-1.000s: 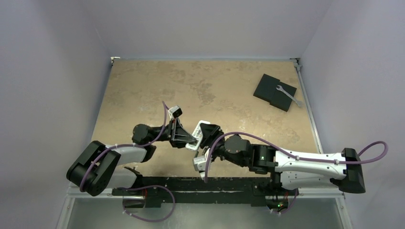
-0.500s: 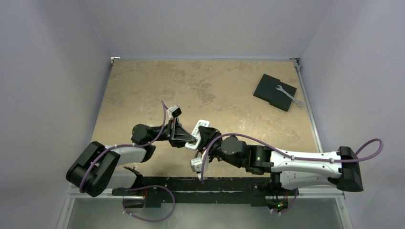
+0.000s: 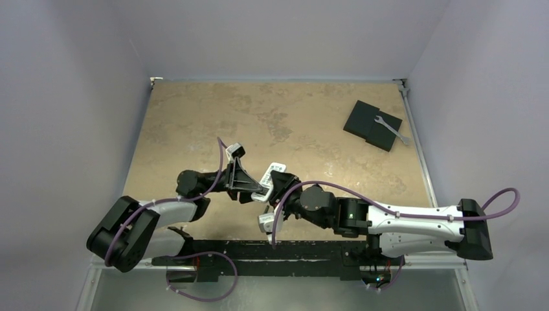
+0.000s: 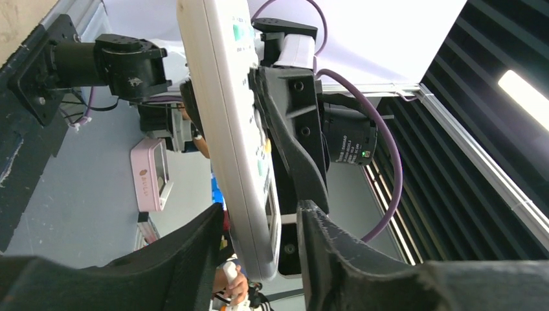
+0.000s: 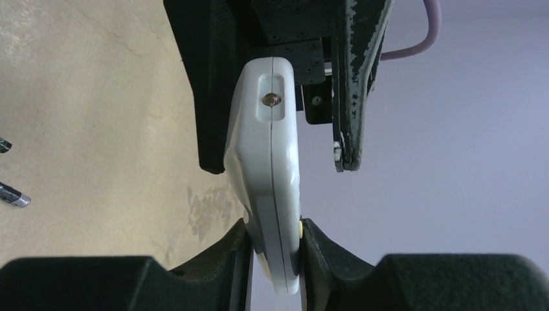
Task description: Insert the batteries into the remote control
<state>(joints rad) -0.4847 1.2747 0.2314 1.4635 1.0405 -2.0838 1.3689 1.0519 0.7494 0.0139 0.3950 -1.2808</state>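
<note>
The white remote control [image 3: 272, 172] hangs above the table between both grippers. My right gripper [image 3: 276, 184] is shut on it: in the right wrist view its fingers [image 5: 273, 236] press both sides of the remote's lower end [image 5: 267, 162]. My left gripper [image 3: 259, 190] is open around the remote. In the left wrist view [image 4: 259, 223] the remote [image 4: 236, 129] stands edge-on between the jaws with a gap on each side. Two batteries [image 5: 13, 195] lie on the table at the left edge of the right wrist view. They are mostly hidden in the top view.
A black flat square pad [image 3: 369, 123] with a silver wrench [image 3: 393, 131] on it lies at the table's far right. Walls close the table [image 3: 194, 123] on the left, back and right. The arm bases stand at the near edge.
My right arm has barely moved. The left arm has barely moved either. The remote stays between the two grippers in about the same place.
</note>
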